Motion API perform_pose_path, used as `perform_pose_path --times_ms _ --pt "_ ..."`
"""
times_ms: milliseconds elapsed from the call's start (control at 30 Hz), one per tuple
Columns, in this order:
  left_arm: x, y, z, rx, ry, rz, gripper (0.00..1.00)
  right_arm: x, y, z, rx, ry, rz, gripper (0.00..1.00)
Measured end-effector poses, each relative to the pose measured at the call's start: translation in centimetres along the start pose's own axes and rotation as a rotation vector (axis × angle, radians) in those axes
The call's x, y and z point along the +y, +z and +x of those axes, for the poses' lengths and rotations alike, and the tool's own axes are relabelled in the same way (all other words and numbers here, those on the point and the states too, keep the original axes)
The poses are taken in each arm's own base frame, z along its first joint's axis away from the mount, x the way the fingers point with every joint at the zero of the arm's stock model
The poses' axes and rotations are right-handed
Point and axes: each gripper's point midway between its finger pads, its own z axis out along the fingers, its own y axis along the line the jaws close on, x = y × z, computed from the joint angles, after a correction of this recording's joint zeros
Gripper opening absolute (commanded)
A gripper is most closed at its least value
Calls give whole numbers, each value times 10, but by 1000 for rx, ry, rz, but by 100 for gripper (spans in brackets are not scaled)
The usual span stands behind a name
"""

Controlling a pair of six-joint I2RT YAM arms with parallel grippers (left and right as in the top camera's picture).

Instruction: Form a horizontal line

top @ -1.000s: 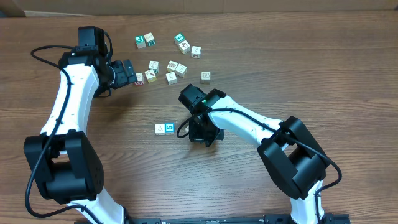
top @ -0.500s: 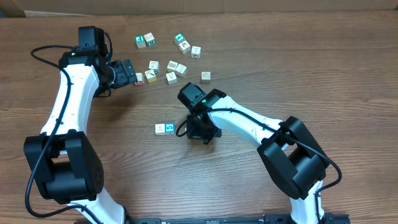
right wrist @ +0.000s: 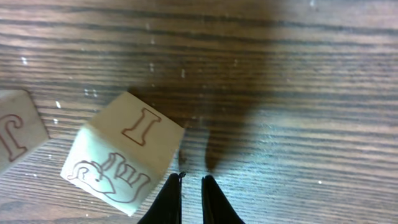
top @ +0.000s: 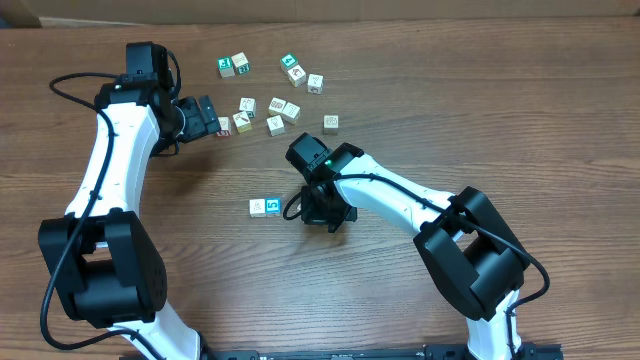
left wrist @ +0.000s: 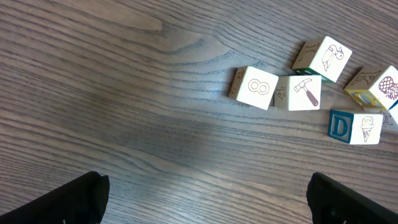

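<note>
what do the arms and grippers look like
The left arm and right arm have white shells, black joints and bulky black bases, each trailing a black cable. A green light glows on the right arm. The left gripper and right gripper are all black.

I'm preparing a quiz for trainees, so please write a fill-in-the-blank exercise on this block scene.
Left wrist view: the white cube left of the hammer cube shows the numeral ___.
Right wrist view: the lettered cube beside the right hand has ___ on top.
Overhead: the blue-faced cube carries a white ___.
The left hand has fingers far apart, so it is ___, not shut.
Missing words: 8; I; 5; open.
</note>
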Motion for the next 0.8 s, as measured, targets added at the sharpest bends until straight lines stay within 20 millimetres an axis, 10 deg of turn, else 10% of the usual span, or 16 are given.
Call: perform_pose_path --times_ms 800 --pt "0 0 0 0 0 0 100 -10 0 11 43 7 40 9"
